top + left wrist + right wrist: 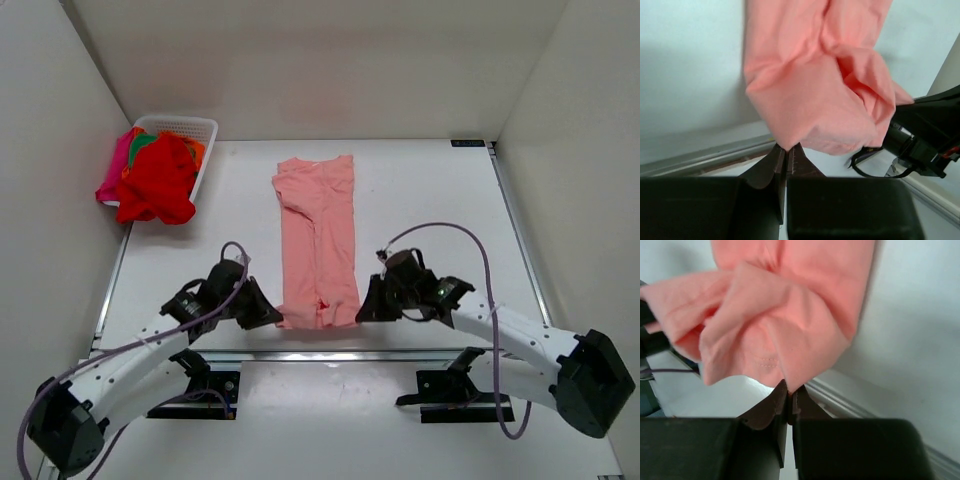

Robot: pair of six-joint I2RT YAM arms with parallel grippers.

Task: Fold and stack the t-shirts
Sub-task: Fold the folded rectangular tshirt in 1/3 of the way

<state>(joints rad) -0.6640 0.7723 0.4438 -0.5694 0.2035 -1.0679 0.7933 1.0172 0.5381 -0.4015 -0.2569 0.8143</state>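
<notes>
White table [420, 190]: salmon shirt [318, 235] corners pinched by left fingers [773, 166], right fingers [776, 404]; basket [205, 130] shirts [160, 180] partly hidden.

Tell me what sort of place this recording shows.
Likely a lab robot cell, not a home: white table boxed in by bare white walls, with a basket of shirts and a pink shirt laid out.

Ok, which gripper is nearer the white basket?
Left. The left gripper sits toward the robot and right of the basket; the right gripper is farther right, across the pink shirt.
</notes>
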